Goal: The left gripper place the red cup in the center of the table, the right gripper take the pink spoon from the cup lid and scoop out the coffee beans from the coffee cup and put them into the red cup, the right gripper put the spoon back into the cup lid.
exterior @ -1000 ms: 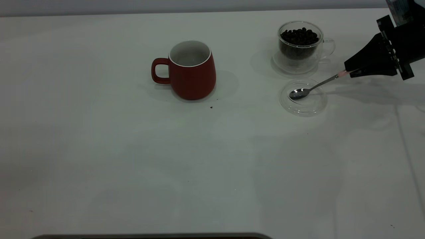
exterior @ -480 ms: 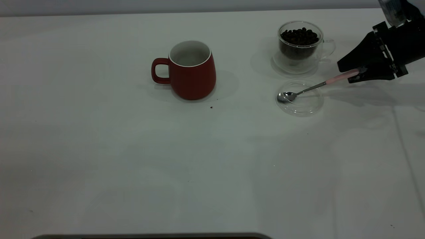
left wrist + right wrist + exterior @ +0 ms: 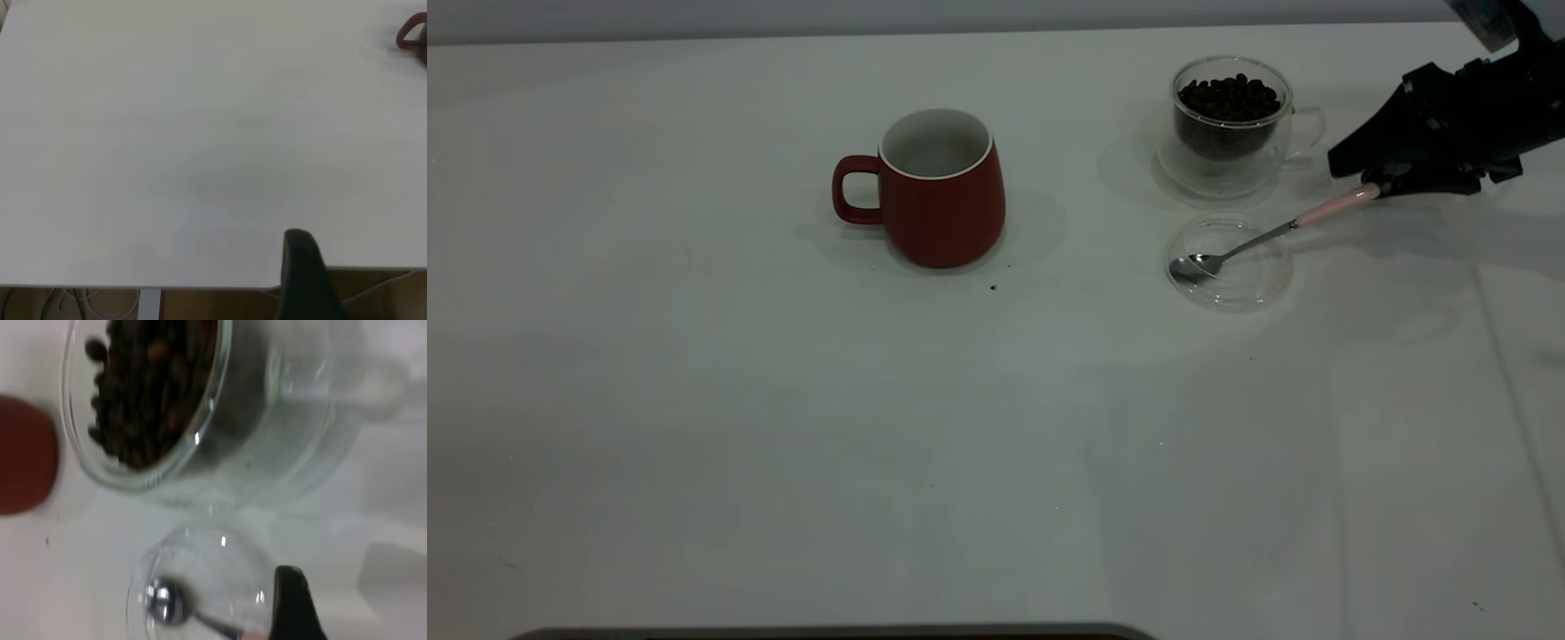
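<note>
At table centre: red cup [image 3: 941, 188] upright on the table [image 3: 783, 427], handle toward the exterior view's left, white inside, nothing visible in it. A sliver of its handle shows at the edge of the left wrist view [image 3: 412, 33], and a red blur of the body in the right wrist view [image 3: 25, 457].
Near the cup base: a few dark specks [image 3: 993, 287] on the table; too small to say if they are beans.
Coffee cup [image 3: 1232, 124]: far right of the exterior view, upright, clear handle pointing right, well apart from the red cup.
Coffee beans [image 3: 1229, 96]: fill the coffee cup almost to the rim; also seen close up in the right wrist view [image 3: 150, 383].
Cup lid [image 3: 1230, 262]: flat on the table just in front of the coffee cup, close to its base.
Pink spoon [image 3: 1272, 234]: bowl resting inside the cup lid at its left side, stem running up and right over the lid rim, pink end up at the gripper. Bowl also visible in the lid in the right wrist view [image 3: 165, 601].
Right gripper [image 3: 1371, 185]: low at the right edge, just right of the coffee cup, fingers look closed on the pink end of the spoon; contact point is small here, so not certain.
Left gripper [image 3: 305, 277]: only one dark finger in its own wrist view, out over the table edge, well apart from everything; spread of fingers can't be judged.
</note>
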Controlling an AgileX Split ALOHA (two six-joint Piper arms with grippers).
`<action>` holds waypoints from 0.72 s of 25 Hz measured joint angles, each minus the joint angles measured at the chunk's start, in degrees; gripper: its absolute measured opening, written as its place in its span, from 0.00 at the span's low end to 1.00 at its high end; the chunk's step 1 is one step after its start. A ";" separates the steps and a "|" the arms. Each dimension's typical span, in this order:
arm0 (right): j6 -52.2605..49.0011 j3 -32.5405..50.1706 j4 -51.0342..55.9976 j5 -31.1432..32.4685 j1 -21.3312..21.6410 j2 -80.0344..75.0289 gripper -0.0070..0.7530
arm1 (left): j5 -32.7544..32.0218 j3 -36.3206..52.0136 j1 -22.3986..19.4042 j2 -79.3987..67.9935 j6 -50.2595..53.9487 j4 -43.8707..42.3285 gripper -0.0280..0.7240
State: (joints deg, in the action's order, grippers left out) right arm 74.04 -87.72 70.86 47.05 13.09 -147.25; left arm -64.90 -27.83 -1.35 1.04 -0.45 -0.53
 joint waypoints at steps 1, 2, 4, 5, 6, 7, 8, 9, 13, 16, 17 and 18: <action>0.95 0.00 1.16 -0.67 -0.04 0.00 0.70 | 0.00 0.00 0.00 0.00 0.00 0.00 0.70; 1.96 0.00 2.81 -1.66 -0.04 0.05 0.70 | 0.00 0.00 0.00 0.00 0.00 0.00 0.70; 3.49 0.00 4.70 -3.93 -0.04 0.56 0.70 | 0.00 0.00 0.00 0.00 0.00 0.00 0.70; 3.91 0.00 5.22 -5.15 -0.04 1.20 0.70 | 0.00 0.00 0.00 0.00 0.00 0.00 0.70; 3.94 0.00 5.42 -6.03 -0.04 2.19 0.70 | 0.00 0.00 0.00 0.00 0.00 0.00 0.70; 3.94 0.14 5.62 -6.54 -0.04 3.40 0.70 | 0.00 0.00 0.00 0.00 0.00 0.00 0.70; 3.56 0.68 5.70 -6.73 -0.04 5.75 0.70 | 0.00 0.00 0.00 0.00 0.00 0.00 0.70; 2.72 1.56 5.69 -6.73 -0.04 7.88 0.70 | 0.00 0.00 0.00 0.00 0.00 0.00 0.70; -5.61 6.54 5.62 0.39 -0.19 21.41 0.69 | 0.00 0.00 0.00 0.00 0.00 0.00 0.70; -10.39 9.87 -0.93 14.21 -3.10 32.34 0.69 | 0.00 0.00 0.00 0.00 0.00 0.00 0.70; -12.10 11.04 -6.33 17.22 -4.75 36.28 0.69 | 0.00 0.00 0.00 0.00 0.00 0.00 0.70; -15.39 12.78 -13.22 18.88 -7.11 39.61 0.69 | 0.00 0.00 0.00 0.00 0.00 0.00 0.70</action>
State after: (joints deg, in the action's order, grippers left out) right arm 58.66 -74.93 57.64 65.92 5.97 -107.64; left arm -64.90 -27.83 -1.35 1.04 -0.45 -0.53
